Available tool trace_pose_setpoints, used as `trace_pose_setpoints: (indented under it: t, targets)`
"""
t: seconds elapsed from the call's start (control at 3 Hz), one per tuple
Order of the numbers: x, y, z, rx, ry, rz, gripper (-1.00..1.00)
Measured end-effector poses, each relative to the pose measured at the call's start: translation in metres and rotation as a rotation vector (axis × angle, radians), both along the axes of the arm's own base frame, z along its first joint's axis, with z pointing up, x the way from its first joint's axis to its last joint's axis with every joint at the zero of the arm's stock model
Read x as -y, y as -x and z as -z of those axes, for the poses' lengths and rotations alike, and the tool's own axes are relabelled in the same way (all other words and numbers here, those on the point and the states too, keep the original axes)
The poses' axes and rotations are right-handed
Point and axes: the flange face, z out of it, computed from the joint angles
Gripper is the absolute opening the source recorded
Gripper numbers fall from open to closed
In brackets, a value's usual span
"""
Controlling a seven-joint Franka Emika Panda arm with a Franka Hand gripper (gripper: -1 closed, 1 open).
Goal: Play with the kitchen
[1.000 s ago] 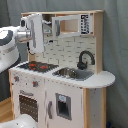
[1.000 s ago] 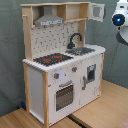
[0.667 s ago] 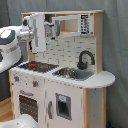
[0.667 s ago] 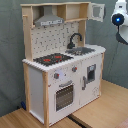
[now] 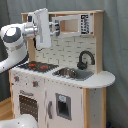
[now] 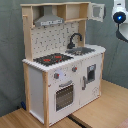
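The kitchen (image 5: 65,95) is a tall toy unit of white panels and light wood, seen in both exterior views (image 6: 60,75). It has a black faucet (image 5: 85,59) over a sink (image 5: 70,73), a red-ringed stovetop (image 5: 37,65) and an oven door (image 6: 64,95). A grey hood (image 6: 49,21) hangs under the top shelf. In the first exterior view my gripper (image 5: 52,27) is held level at the upper shelf, above the stovetop and pointing toward the microwave compartment (image 5: 70,24). In the second exterior view only a white arm segment with a blue light (image 6: 119,15) shows, at the top right.
The kitchen stands on a light wooden floor (image 6: 100,110) in front of a grey curtain (image 5: 115,45). My white arm (image 5: 12,42) fills the first exterior view's left. A small door (image 6: 97,11) stands open at the top shelf's end.
My gripper has moved a little toward the first exterior view's right, closer to the kitchen's upper shelf. The kitchen itself looks the same.
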Motion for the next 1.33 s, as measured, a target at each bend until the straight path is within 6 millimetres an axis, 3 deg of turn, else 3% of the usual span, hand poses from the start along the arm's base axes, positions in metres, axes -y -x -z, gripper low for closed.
trace_pose_setpoints:
  t: [0.67,1.0,1.33]
  targets:
    - [0.000,-0.026,0.000,-0.093,0.075,-0.127,-1.00]
    - [-0.007,-0.040,0.005,-0.148,0.121,-0.204,-1.00]
    - [-0.027,-0.065,0.021,-0.199,0.146,-0.291,-1.00]
